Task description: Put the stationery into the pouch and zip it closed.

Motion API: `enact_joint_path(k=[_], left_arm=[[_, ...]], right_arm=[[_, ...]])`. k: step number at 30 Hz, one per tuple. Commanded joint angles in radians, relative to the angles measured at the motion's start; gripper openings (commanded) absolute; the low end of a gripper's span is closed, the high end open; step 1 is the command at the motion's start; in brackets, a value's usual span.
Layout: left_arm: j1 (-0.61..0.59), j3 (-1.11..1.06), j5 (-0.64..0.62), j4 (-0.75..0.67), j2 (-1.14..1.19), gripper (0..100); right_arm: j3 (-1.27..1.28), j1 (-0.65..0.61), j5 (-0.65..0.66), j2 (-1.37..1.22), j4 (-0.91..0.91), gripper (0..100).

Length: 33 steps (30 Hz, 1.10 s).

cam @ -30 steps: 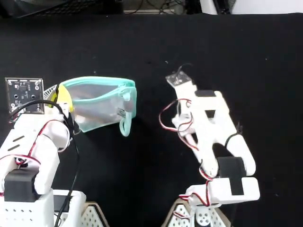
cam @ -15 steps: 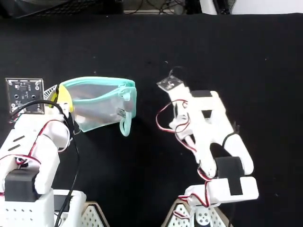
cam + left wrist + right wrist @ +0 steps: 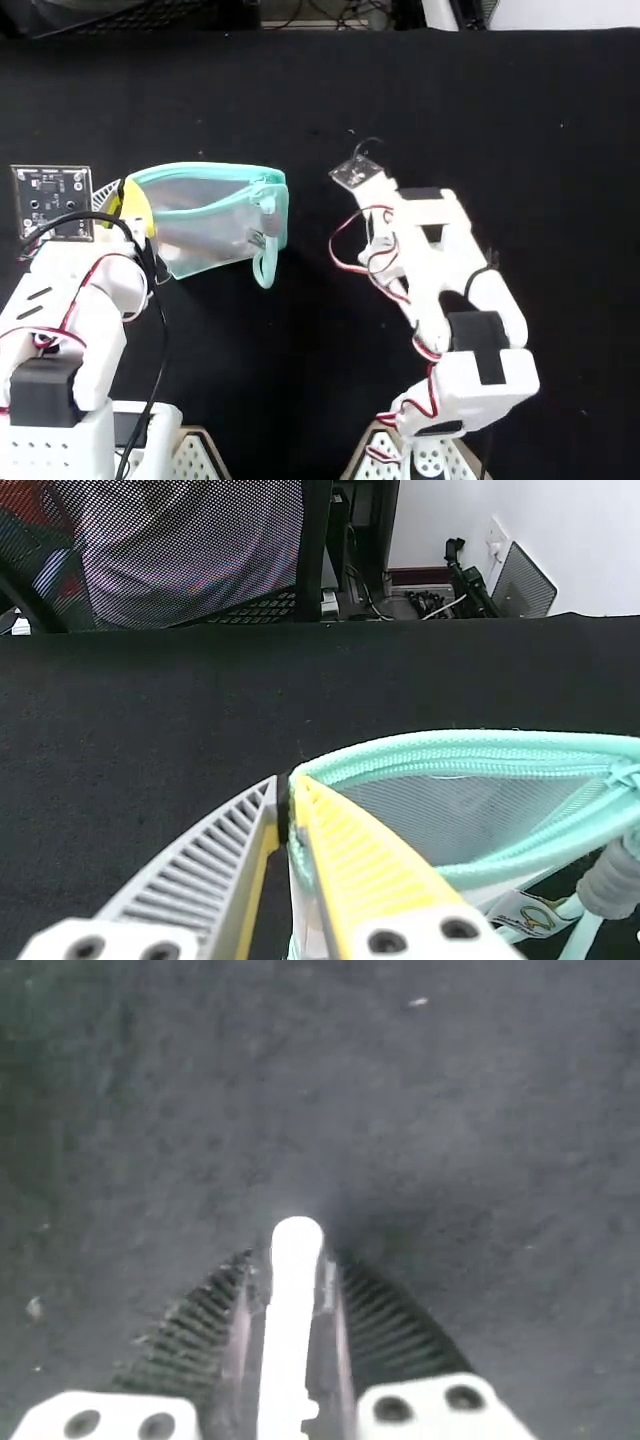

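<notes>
High view: the pouch [image 3: 215,220] lies on the black surface [image 3: 520,120], mint-trimmed, its long sides running across the picture. The left arm [image 3: 70,310] comes up from the near edge to the end of the pouch that is farthest from the right arm [image 3: 440,290]. The right arm stands apart from the pouch, over bare cloth. A slider and cord loop sit at the pouch's end nearest it.

Left wrist view: the left jaws are pinched shut on the pouch's end seam, one white and one yellow, with the fabric clamped between them. From there two zip bands spread apart with mesh showing between them, so the mouth looks open. Past the surface's far edge is the room: a mesh chair back, tangled cables and a white wall.

Right wrist view: the right jaws are closed tight around a white stick [image 3: 290,1300], probably a pen or similar, whose rounded tip juts out over the dark cloth.

As a judgement, the task is in its early part. One item is held but not yet in the pouch, and what the pouch already holds cannot be told. Carrying the stick over, inserting it and zipping remain.
</notes>
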State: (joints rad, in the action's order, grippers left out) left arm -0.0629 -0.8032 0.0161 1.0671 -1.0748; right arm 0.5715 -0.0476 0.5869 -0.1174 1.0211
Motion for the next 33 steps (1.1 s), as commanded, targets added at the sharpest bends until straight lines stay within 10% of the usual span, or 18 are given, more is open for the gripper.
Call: enact_joint_path(k=[1,9,16,33], left_arm=[[-0.005,-0.163,-0.002,0.035,0.155,3],[-0.004,-0.163,-0.002,0.035,0.155,3],[-0.004,-0.165,-0.002,0.035,0.157,3],[-0.001,-0.165,-0.002,0.035,0.157,3]], right_arm=[[-0.022,0.02,0.009,0.116,0.066,1.2],[-0.044,-0.032,-0.029,0.84,0.247,1.2],[-0.073,-0.209,-0.319,1.334,-0.011,1.2],[-0.081,-0.686,-0.42,1.17,-0.674,1.2]])
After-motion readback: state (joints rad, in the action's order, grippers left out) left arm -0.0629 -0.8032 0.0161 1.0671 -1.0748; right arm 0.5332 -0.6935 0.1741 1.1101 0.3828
